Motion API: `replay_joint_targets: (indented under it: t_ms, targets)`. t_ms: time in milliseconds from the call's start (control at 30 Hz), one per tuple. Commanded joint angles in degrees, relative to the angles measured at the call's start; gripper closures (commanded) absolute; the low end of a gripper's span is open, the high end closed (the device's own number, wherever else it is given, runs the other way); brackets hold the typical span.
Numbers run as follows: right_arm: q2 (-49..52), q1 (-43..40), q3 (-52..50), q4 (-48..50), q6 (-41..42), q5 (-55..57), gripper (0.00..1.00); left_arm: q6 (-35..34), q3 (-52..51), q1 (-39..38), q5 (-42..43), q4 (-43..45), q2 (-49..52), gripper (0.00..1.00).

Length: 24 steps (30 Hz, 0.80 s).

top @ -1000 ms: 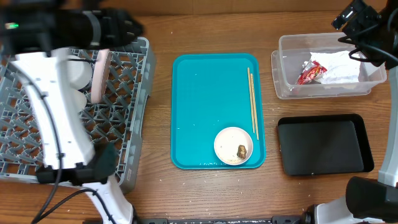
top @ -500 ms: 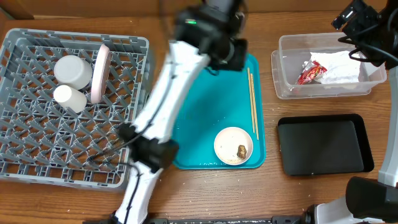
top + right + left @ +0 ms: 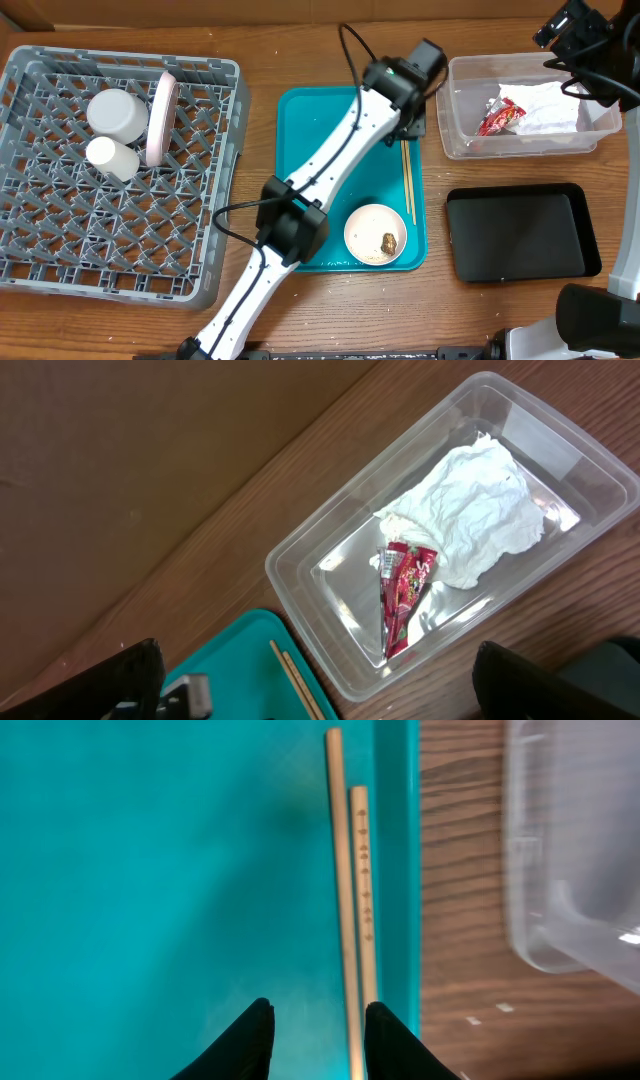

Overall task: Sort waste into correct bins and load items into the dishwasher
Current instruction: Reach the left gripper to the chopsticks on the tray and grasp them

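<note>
Bowl with brown lump on teal tray; chopsticks lay along tray's right edge, left end effector released over them; tub held wrapper, napkin; right end effector released, empty.

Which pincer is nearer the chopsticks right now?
Left. The left pincer hovers open right above the chopsticks on the teal tray. The right pincer is off to the side, open above the clear tub.
</note>
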Motion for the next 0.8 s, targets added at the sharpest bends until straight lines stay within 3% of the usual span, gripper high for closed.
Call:
replay_joint_targets:
  t_ms: [0, 767]
  targets:
    - [-0.1, 0.0, 0.5, 0.2, 0.0, 0.2, 0.00, -1.2, 0.1, -1.8, -7.4, 1.0, 2.4, 0.67]
    - [-0.1, 0.0, 0.5, 0.2, 0.0, 0.2, 0.00, -5.3, -5.9, -3.7, -11.7, 9.0, 3.7, 0.70]
